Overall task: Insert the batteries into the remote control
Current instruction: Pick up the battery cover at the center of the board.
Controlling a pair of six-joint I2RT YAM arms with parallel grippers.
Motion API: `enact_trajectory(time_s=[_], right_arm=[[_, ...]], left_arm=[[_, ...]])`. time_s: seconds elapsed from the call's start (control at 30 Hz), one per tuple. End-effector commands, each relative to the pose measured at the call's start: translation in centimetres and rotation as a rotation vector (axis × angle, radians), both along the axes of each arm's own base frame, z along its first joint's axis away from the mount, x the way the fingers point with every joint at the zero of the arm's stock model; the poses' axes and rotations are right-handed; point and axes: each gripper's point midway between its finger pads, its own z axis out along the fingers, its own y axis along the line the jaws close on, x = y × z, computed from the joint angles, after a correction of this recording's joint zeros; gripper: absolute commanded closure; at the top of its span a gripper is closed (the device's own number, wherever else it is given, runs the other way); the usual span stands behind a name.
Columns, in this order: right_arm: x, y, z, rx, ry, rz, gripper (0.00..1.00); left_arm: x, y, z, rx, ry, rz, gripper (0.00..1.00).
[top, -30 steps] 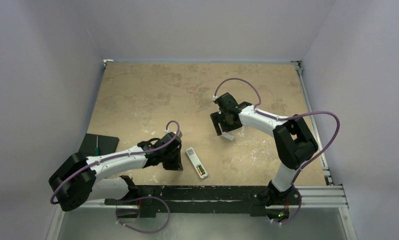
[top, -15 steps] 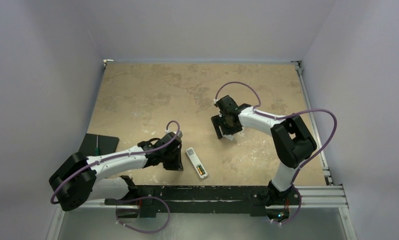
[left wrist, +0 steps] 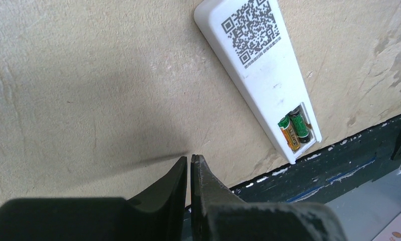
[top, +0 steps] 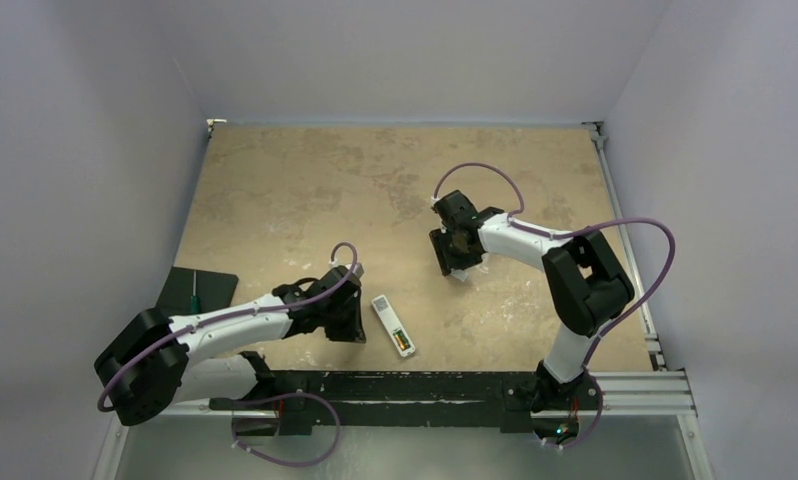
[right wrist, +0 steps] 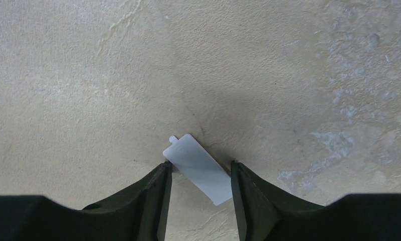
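The white remote control (top: pixel 392 324) (left wrist: pixel 269 65) lies back-up near the table's front edge, its dark square label showing. The batteries (left wrist: pixel 295 131) (top: pixel 403 341), one gold and one dark green, sit side by side in its uncovered recess. My left gripper (top: pixel 354 336) (left wrist: pixel 190 158) rests shut and empty just left of the remote. My right gripper (top: pixel 453 268) (right wrist: pixel 201 168) is farther back, down at the table. It straddles a small white battery cover (right wrist: pixel 198 164) (top: pixel 459 274) that lies flat and skewed. The jaws are open, with fingertips (right wrist: pixel 164 173) right against the cover's edges.
A black mat (top: pixel 197 290) with a green-handled screwdriver lies at the table's left edge. A black rail (top: pixel 425 385) runs along the front edge between the arm bases. Pale walls close in the table on three sides.
My right gripper has dropped onto the white cover and its jaws have narrowed around it. The left arm, remote and batteries have stayed put.
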Motion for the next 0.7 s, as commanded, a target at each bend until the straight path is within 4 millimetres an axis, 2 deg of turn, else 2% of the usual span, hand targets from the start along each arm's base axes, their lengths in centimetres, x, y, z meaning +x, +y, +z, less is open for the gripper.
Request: enact_trajectory(time_s=[0.0, 0.27, 0.47, 0.67], right_arm=[[-1.5, -1.1, -0.9, -0.038, 0.045, -0.038, 0.49], [-2.7, -0.7, -1.1, -0.002, 0.078, -0.054, 0.59], [-3.2, -0.4, -1.1, 0.001, 0.08, -0.052, 0.74], [-2.9, -0.3, 0.4, 0.018, 0.041, -0.065, 0.82]], left_arm=[[0.2, -0.4, 0.4, -0.028, -0.029, -0.018, 0.93], [0.2, -0.4, 0.4, -0.031, -0.033, -0.023, 0.93], [0.3, -0.7, 0.3, -0.036, -0.031, -0.026, 0.93], [0.6, -1.0, 0.7, -0.04, -0.037, -0.028, 0.93]])
